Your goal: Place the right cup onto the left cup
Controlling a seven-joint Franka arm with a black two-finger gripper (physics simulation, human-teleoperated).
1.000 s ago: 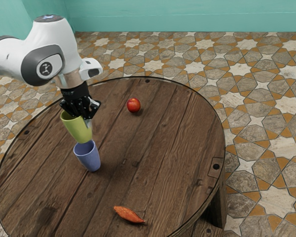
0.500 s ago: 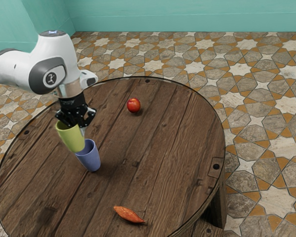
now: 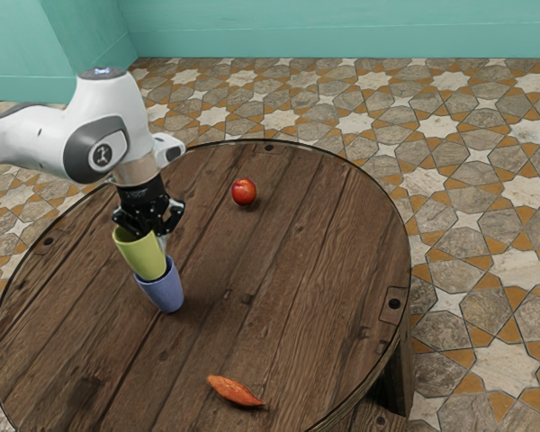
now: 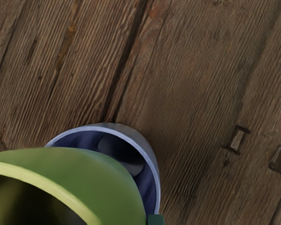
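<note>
Green cup (image 3: 140, 256) at the blue cup's (image 3: 163, 294) mouth: a crooked descent could tip the pair.
The gripper's (image 3: 157, 232) fingers pinch the upper cup's wall near its rim; the lower cup stands on the table (image 3: 297, 270). In the wrist view, the lower cup's dark inside shows along one side, so the two may be off-centre. Pushed down misaligned, the base could catch the rim; released before it seats, the upper cup could topple.
</note>
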